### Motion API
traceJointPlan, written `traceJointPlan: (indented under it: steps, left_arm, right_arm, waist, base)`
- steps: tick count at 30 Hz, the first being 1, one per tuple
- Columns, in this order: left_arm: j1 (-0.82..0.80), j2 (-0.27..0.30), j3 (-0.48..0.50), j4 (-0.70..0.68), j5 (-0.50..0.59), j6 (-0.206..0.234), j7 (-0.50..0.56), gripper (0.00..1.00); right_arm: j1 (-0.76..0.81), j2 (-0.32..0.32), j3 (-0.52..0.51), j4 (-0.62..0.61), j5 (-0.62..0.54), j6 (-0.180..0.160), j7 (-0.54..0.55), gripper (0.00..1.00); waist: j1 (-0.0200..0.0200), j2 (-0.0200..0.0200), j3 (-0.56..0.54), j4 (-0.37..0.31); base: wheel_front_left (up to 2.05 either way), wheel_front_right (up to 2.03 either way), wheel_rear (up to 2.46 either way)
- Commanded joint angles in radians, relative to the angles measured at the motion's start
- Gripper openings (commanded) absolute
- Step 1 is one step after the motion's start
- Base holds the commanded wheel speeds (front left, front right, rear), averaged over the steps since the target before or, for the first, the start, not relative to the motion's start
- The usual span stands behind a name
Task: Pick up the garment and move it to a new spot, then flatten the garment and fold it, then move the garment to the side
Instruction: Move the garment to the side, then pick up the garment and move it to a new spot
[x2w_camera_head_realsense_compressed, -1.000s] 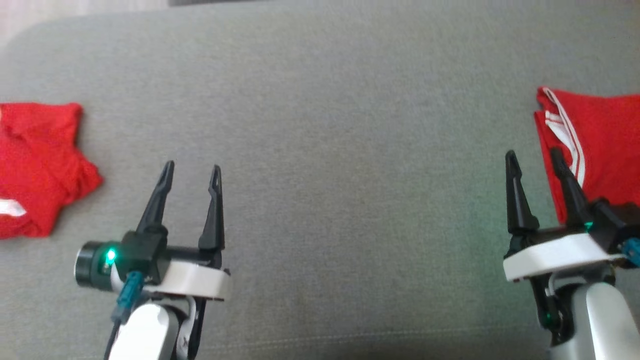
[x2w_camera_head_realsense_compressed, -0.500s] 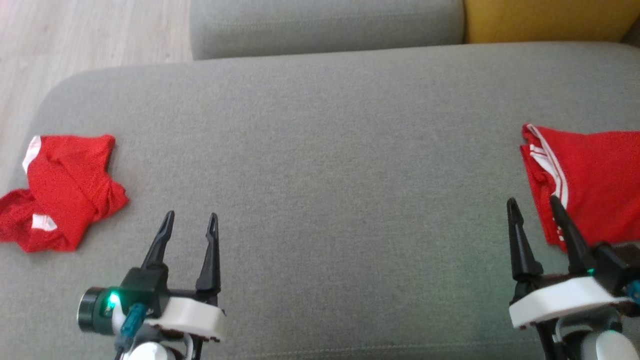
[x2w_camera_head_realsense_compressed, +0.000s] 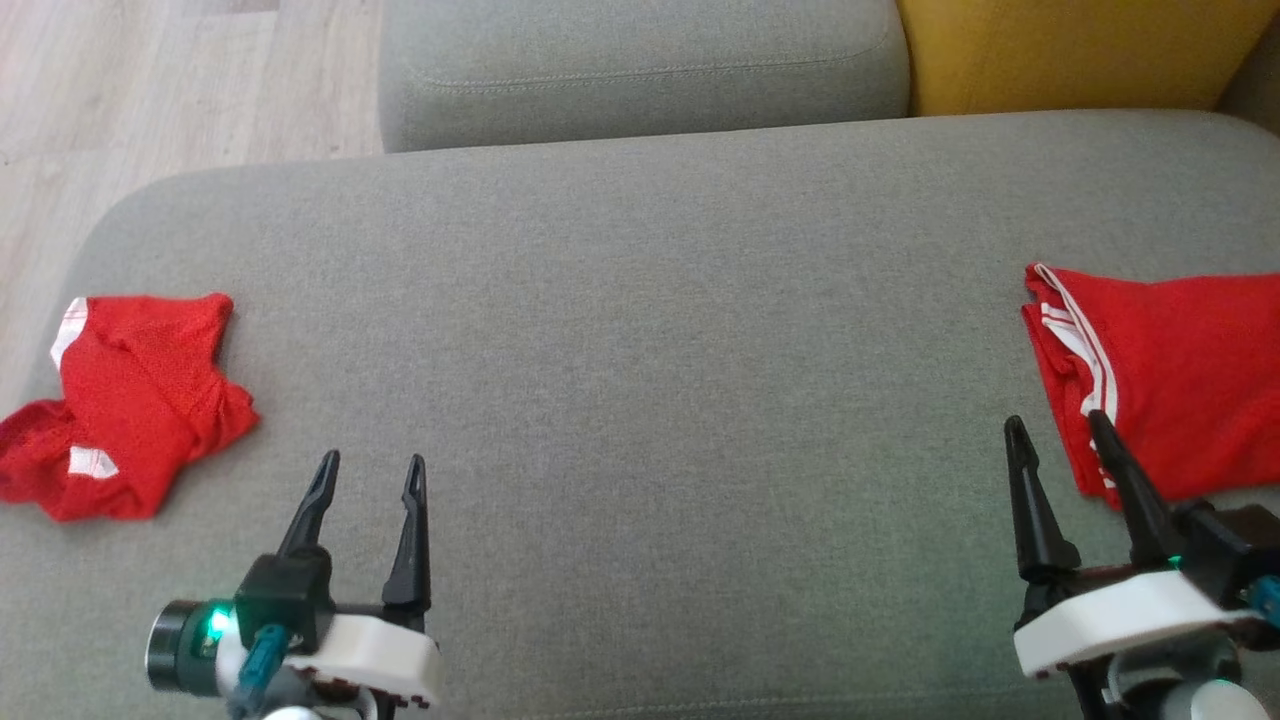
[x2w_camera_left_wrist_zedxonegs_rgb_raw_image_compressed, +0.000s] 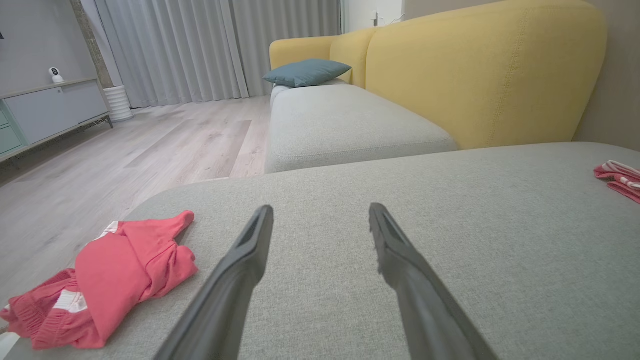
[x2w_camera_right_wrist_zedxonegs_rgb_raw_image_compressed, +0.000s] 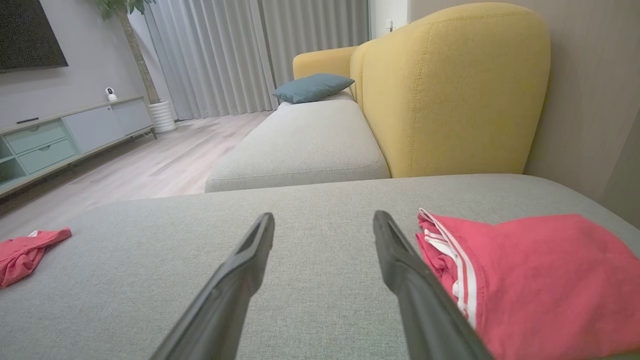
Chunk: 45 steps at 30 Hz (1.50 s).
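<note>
Head view: we note a broad grey fabric sofa seat (x2w_camera_head_realsense_compressed: 640, 330) across most of the frame, with pale wood floor (x2w_camera_head_realsense_compressed: 150, 90) at upper left.

Two garments lie on the seat, well apart. A crumpled red garment with white trim (x2w_camera_head_realsense_compressed: 130, 400) sits at the left edge. A flattened, folded red garment with white side stripes (x2w_camera_head_realsense_compressed: 1170, 390) sits at the right edge. We cannot tell which of them the task means.

Left pincer (x2w_camera_head_realsense_compressed: 372, 458) – lower left of the frame, fingers spread wide, nothing between them. It hovers just right of and below the crumpled garment, apart from it.

Right pincer (x2w_camera_head_realsense_compressed: 1056, 420) – lower right, likewise spread wide and holding nothing. One finger overlaps the folded garment's striped edge in this view; we cannot tell whether it touches.

Left wrist view: the left pincer (x2w_camera_left_wrist_zedxonegs_rgb_raw_image_compressed: 320, 210) gapes over bare seat, with the crumpled garment (x2w_camera_left_wrist_zedxonegs_rgb_raw_image_compressed: 125, 270) at lower left.

Right wrist view: the right pincer (x2w_camera_right_wrist_zedxonegs_rgb_raw_image_compressed: 324, 216) gapes too, with the folded garment (x2w_camera_right_wrist_zedxonegs_rgb_raw_image_compressed: 540, 280) just beside one finger at lower right. A yellow upholstered backrest (x2w_camera_right_wrist_zedxonegs_rgb_raw_image_compressed: 450, 90) stands at upper right.
</note>
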<state>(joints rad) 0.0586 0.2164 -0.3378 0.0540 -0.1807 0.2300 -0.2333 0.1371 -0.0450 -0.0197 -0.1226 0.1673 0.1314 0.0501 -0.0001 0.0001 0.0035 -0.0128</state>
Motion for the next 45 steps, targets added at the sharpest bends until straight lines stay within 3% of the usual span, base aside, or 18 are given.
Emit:
traceJointPlan:
  steps: [1,15,30,38,45]
  left_arm:
    - [-0.038,0.016,0.042,-0.033,-0.007,0.008,-0.002,1.00]
    - [-0.067,0.016,0.035,-0.032,-0.012,0.008,-0.009,1.00]
    - [-0.149,0.006,0.051,0.012,-0.014,-0.015,-0.027,1.00]
    - [-0.161,0.002,0.076,0.011,-0.009,-0.029,-0.028,1.00]
    - [-0.194,-0.018,0.106,0.020,-0.011,-0.051,-0.028,1.00]
  right_arm:
    - [-0.019,-0.005,0.021,-0.043,0.002,-0.001,0.002,1.00]
    - [-0.018,-0.005,0.010,-0.057,-0.003,-0.001,0.013,1.00]
    - [-0.051,-0.005,0.032,-0.115,-0.048,-0.001,0.059,1.00]
    - [-0.062,-0.005,0.050,-0.127,-0.055,-0.001,0.073,1.00]
    - [-0.093,-0.007,0.059,-0.146,-0.075,-0.001,0.089,1.00]
  waist:
    - [0.0001,-0.0001,0.000,0.001]
    - [0.0001,-0.0001,0.016,0.055]
    - [0.0001,-0.0001,0.052,0.329]
    - [0.0001,-0.0001,0.063,0.389]
    - [0.0001,-0.0001,0.123,0.388]
  base:
    - [0.00,0.00,0.00]
    - [0.00,0.00,0.00]
    - [0.00,0.00,0.00]
    - [0.00,0.00,0.00]
    - [0.00,0.00,0.00]
